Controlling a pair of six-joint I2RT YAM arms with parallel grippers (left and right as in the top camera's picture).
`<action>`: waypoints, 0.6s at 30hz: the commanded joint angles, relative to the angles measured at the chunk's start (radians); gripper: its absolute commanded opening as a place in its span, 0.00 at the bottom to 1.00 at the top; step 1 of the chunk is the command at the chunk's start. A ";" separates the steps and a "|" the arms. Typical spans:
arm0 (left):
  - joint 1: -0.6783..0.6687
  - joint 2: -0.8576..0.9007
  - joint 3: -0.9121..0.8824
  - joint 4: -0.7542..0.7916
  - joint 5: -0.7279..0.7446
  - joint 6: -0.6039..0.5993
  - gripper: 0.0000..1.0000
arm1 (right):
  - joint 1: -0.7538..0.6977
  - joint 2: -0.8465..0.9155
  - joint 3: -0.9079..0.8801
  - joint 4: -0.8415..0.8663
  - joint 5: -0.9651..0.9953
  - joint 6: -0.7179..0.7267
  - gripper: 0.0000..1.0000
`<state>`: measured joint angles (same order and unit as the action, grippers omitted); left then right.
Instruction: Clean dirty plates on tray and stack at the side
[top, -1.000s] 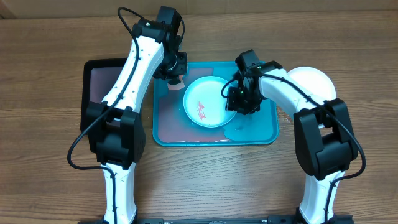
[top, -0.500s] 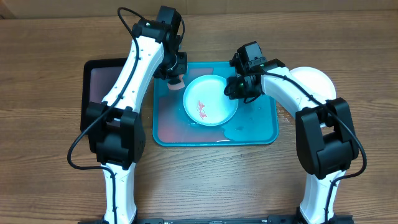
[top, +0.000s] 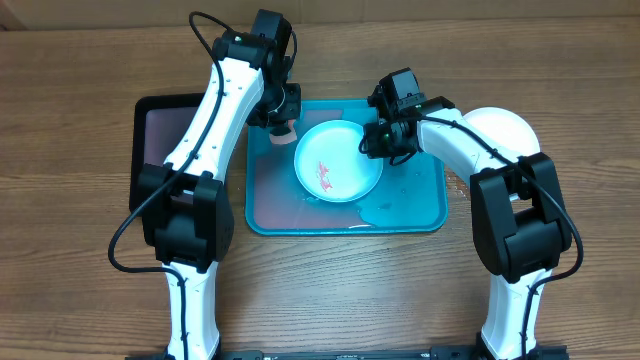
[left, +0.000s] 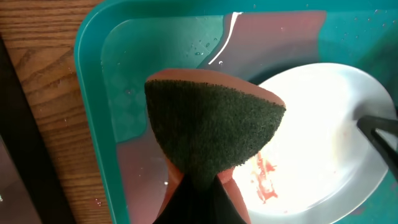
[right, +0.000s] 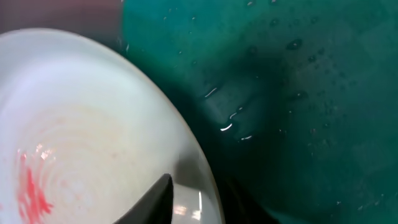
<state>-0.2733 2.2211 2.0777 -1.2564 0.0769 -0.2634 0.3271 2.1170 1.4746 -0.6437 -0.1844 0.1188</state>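
A white plate (top: 335, 165) with a red smear lies in the turquoise tray (top: 400, 215). My right gripper (top: 378, 145) is closing on its right rim. The right wrist view shows one finger on top of the plate (right: 81, 112) and the tray floor (right: 311, 93) beyond. My left gripper (top: 283, 130) is shut on an orange sponge with a dark green pad (left: 211, 124). It holds the sponge over the tray's far left part, beside the plate (left: 323, 124). A white plate (top: 505, 128) lies on the table to the right of the tray. The yellow-green plate is out of view.
A smaller black tray (top: 170, 135) lies left of the turquoise one. Reddish water is pooled in the left part of the turquoise tray (left: 143, 162), and its floor is wet. The wood table surrounds both trays.
My right gripper has moved a little toward the far side along the plate's right rim and is now closing on it there. The left arm and sponge have not moved.
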 joint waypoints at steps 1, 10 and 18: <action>-0.002 -0.001 0.016 0.001 -0.006 -0.014 0.04 | 0.000 0.013 0.024 0.003 0.003 0.047 0.09; -0.002 -0.001 0.016 0.001 -0.005 -0.014 0.04 | 0.032 0.013 0.024 -0.100 -0.011 0.462 0.04; -0.008 -0.001 -0.009 0.008 0.003 -0.018 0.04 | 0.023 0.013 0.024 -0.045 0.011 0.457 0.04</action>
<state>-0.2733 2.2211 2.0777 -1.2564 0.0769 -0.2634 0.3515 2.1193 1.4887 -0.7071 -0.1932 0.5507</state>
